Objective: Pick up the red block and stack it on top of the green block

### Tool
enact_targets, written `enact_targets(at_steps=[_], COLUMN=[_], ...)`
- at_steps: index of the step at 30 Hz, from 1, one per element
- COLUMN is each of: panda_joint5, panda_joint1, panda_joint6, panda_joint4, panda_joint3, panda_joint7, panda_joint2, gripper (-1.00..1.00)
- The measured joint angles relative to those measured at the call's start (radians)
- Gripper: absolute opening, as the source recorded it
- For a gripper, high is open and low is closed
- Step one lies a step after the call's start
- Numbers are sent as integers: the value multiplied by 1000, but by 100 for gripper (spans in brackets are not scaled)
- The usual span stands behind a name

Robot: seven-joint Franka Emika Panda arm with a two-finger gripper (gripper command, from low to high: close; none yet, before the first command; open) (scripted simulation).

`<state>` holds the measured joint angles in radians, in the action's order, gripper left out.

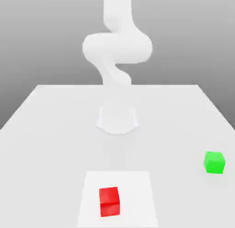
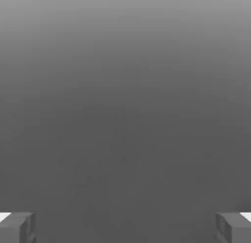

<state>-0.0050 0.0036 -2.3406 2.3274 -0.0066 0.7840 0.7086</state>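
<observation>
Gripper (image 2: 125, 228), spread and empty, before pickup; the red block (image 1: 109, 202) is to be approached from above, the green block (image 1: 215, 162) being the stacking base.

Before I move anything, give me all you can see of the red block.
The red block is a small, plain cube, solid bright red with flat faces and straight edges; its top face and the side facing the camera can be made out. No markings or damage are visible. The material looks like smooth plastic, though that's a guess. It sits upright, turned slightly, on the white square, toward the exterior view's left part of it. Nothing else touches it, and nothing is stacked on it.
</observation>
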Motion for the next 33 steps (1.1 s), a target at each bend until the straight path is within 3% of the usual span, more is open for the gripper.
enact_targets(at_steps=[22,28,29,33], panda_joint5=[18,43,45,44], panda_joint1=[3,-12,-14,-14], panda_joint6=[-363,-530,-547,-546], panda_joint4=[243,230,227,227], panda_joint3=[-45,-26,-24,-24], panda_joint7=[-187,-214,-216,-215], panda_joint2=[-804,-1022,-1042,-1042], gripper=[0,0,-100,-100])
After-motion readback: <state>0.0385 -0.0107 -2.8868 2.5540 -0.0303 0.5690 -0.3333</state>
